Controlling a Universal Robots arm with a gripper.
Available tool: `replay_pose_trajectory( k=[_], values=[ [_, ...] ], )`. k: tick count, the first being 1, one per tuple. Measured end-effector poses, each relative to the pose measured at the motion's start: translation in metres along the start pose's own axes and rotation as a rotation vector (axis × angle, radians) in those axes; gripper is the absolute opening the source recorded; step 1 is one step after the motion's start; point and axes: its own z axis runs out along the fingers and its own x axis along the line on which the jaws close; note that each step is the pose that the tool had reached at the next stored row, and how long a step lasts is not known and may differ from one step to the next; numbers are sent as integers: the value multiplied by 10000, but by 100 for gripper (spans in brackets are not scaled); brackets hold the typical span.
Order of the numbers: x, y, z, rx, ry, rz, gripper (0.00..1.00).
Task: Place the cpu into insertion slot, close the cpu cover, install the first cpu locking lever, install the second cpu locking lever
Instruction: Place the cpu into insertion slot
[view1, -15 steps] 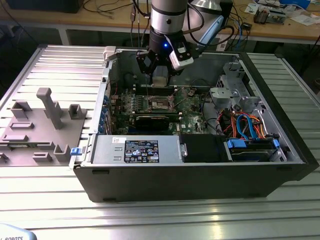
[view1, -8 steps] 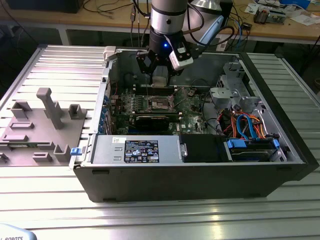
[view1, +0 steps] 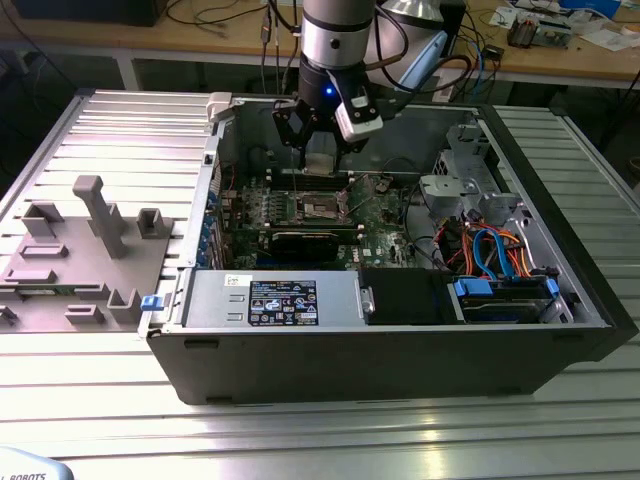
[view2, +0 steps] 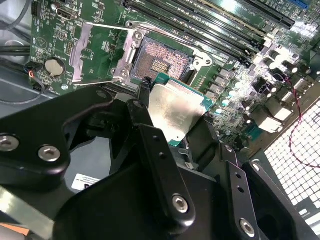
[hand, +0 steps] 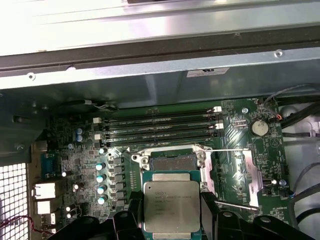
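1. Far on the exterior view's left, a grey plastic fixture (view1: 90, 250) with posts and pockets sits on the ribbed aluminium desk (view1: 300, 430). Nothing is touching it.
2. Just beside it is the open PC case (view1: 400, 350), lying on its side. The power supply (view1: 270, 300) is along the near wall.
3. In the middle, the arm (view1: 335, 40) reaches down into the case, and the pincer (view1: 320, 165) hangs over the green motherboard (view1: 380, 215).
4. Both wrist views show the pincer (view2: 175, 115) (hand: 171, 214) clamped on two opposite edges of the cpu (view2: 176, 110) (hand: 171, 202). The chip's silvery top faces the cameras.
5. The cpu isn't seated. It's held up off the board, just beside the insertion slot (view2: 161, 60) (hand: 172, 162), and in the first wrist view it overlaps the slot's near rim. The brownish contact field is bare.
6. The cpu cover (view2: 82, 50) (hand: 254, 175) is flipped open and lies off to one side of the slot. A thin wire lever (view2: 170, 35) (hand: 227, 150) runs along the slot's rim.
7. The long black memory slots (view2: 215, 20) (hand: 160, 127) are on the far side of the slot, and a coin battery (view2: 54, 66) (hand: 259, 127) sits out past the cover.
8. On the exterior view's right, the drive cage (view1: 460, 185) sits above a tangle of blue and orange cables (view1: 490, 250).
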Motion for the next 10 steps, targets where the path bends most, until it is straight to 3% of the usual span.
replay_pose_trajectory(
  k=[10],
  values=[
    [0, -2, 3, -1, -48, 535, 55]
  ],
)
